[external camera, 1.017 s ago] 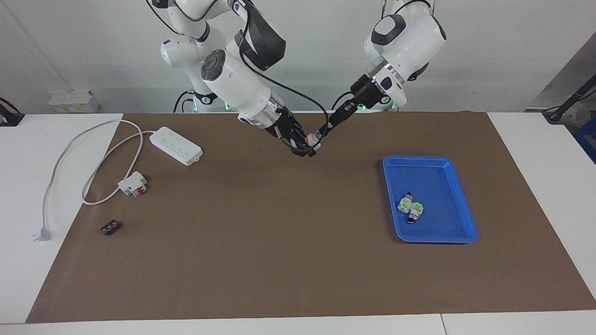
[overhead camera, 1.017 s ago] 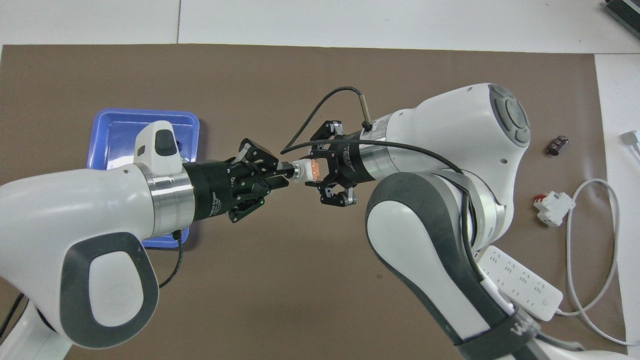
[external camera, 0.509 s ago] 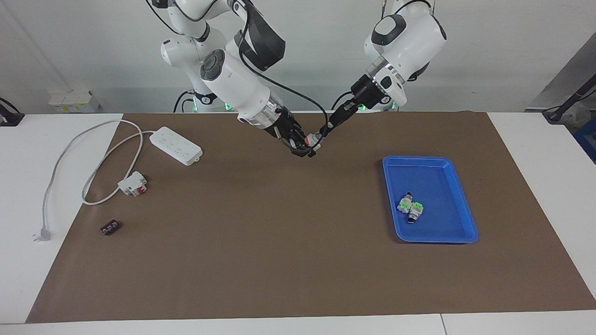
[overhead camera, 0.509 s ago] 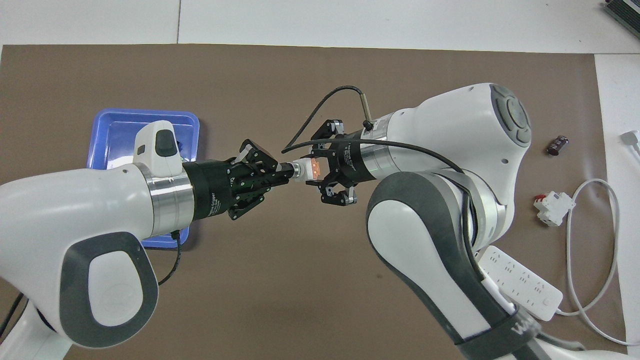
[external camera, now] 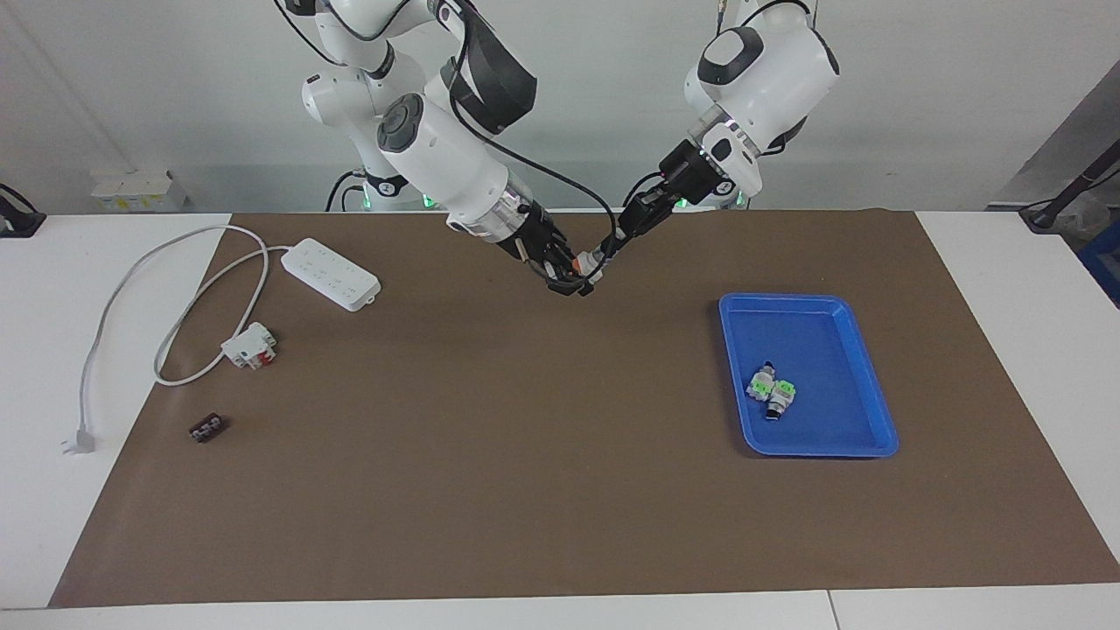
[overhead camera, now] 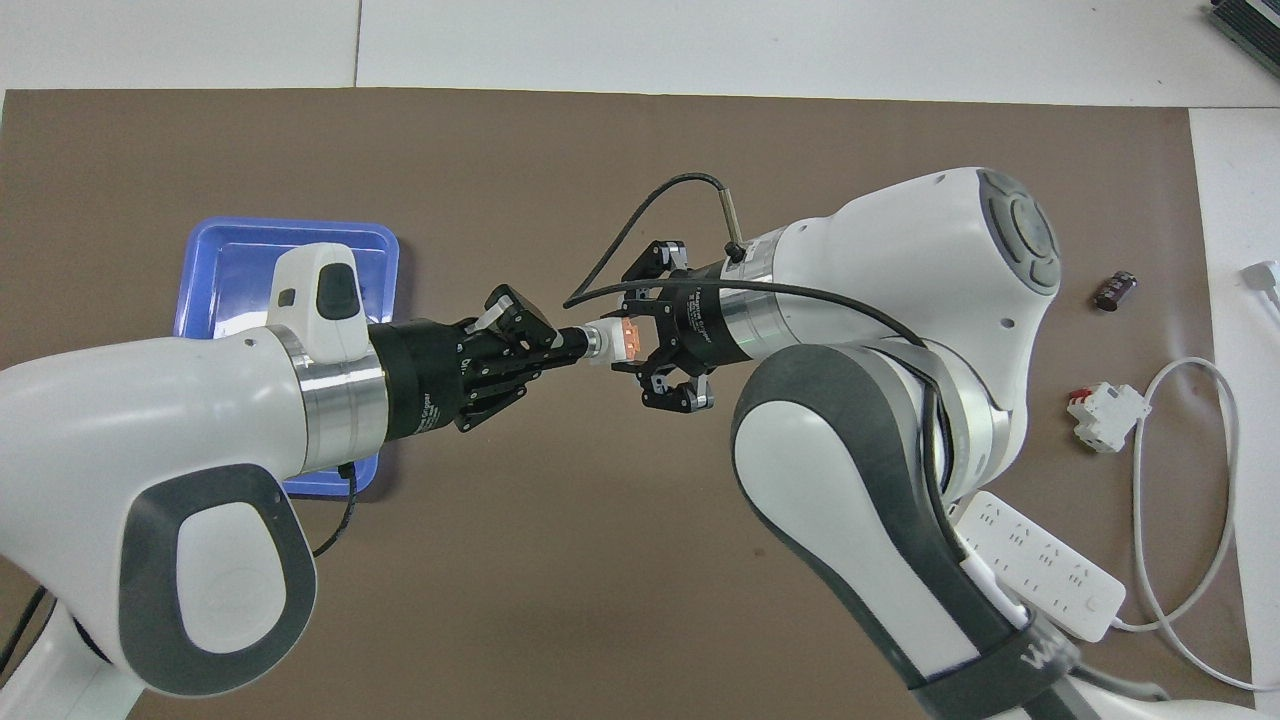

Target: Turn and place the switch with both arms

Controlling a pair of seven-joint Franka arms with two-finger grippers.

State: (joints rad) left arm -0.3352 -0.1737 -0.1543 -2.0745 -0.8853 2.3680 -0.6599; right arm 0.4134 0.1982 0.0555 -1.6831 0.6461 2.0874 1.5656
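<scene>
The switch [external camera: 588, 261] hangs in the air between both grippers, over the mat's middle. In the overhead view the switch [overhead camera: 610, 342] shows a white body and an orange block face. My left gripper [external camera: 610, 248] is shut on its black knob end; it also shows in the overhead view [overhead camera: 567, 345]. My right gripper [external camera: 570, 273] is shut on the orange block end, and shows in the overhead view [overhead camera: 640, 340]. The two arms meet nose to nose.
A blue tray [external camera: 827, 319] toward the left arm's end holds two green-faced switches [external camera: 771, 390]. Toward the right arm's end lie a white power strip [external camera: 331, 273] with its cable, a white-and-red block [external camera: 249, 344] and a small dark part [external camera: 206, 429].
My left wrist has rolled a little about its own axis and its fingers have drawn in on the knob. The switch and the right gripper have stayed in place.
</scene>
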